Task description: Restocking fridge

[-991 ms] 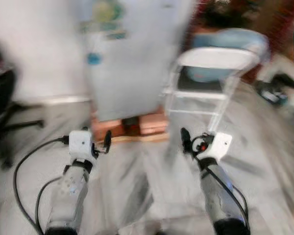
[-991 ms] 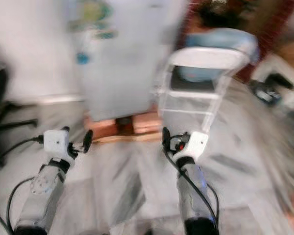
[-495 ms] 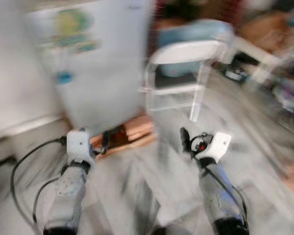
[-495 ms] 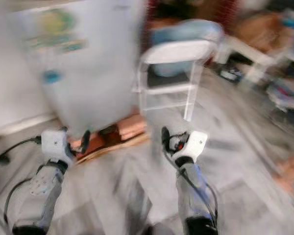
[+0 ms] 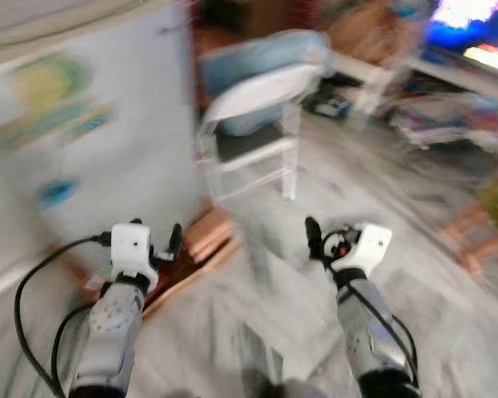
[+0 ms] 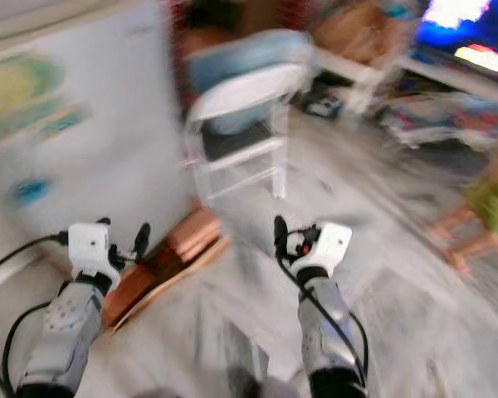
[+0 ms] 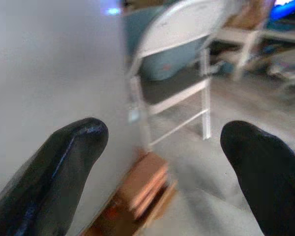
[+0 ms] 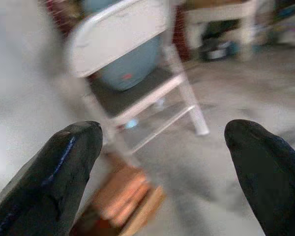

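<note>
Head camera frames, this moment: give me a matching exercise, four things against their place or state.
Things:
1. white fridge
2. white folding chair
3. reddish wooden blocks
4. left gripper

Places or states:
A. on the floor at the fridge's foot
B. open, holding nothing
C. to the robot's left, coloured stickers on its door
D. just right of the fridge, dark seat

Pairs: 1-C, 2-D, 3-A, 4-B
</note>
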